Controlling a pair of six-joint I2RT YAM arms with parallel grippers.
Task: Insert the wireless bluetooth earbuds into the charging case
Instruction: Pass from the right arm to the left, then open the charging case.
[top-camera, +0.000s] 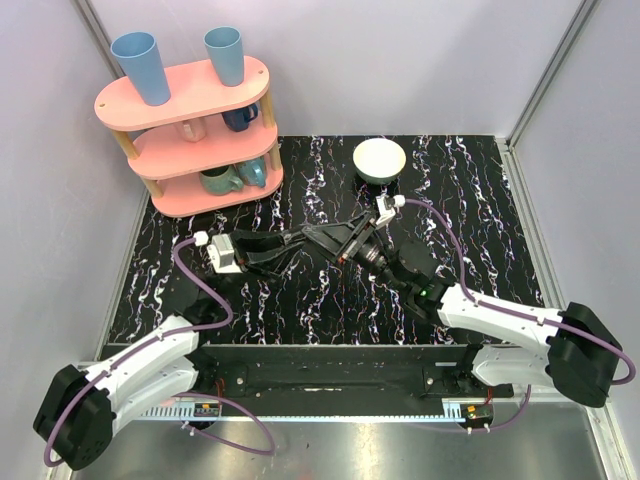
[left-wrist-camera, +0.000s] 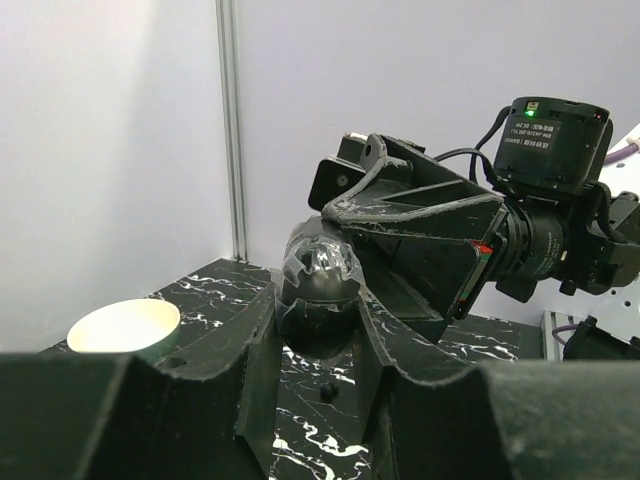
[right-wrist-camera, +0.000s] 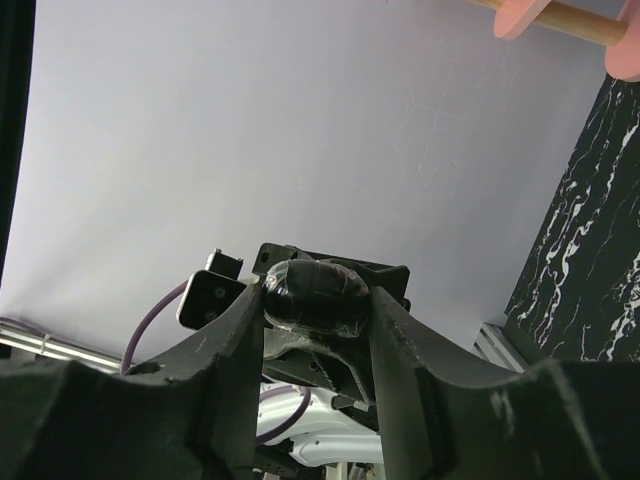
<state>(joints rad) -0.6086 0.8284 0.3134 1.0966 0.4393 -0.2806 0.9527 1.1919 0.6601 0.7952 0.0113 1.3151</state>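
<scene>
Top external view: the two arms are seen meeting over the middle of the desk, in front of the white bowl. The left end effector and the right end effector are crossed there, black on the black marbled top. Their fingertips are hard to separate, and what lies between them is not made out from above.

From the left wrist, a black object, rounded and covered with a wrinkled glossy film, is seen between the left fingers, which are closed against its two sides. The frame of the right end effector is placed over and behind it, and the right fingertips are hidden by this frame. The bowl is seen further left, its lower edge covered by the near finger.

From the right wrist, the same object is gripped between the right fingers, one touching it on each side. Behind it only a part of the left end effector is shown, with a purple cable. Whether the object rests on the desk or is lifted cannot be told.

The earbuds and the case are not made out in any view; the desk under the crossed fingers is hidden. A pink shelf with cups is placed at the far left corner. In the right wrist view only its edge is shown, cut off at the top.
</scene>
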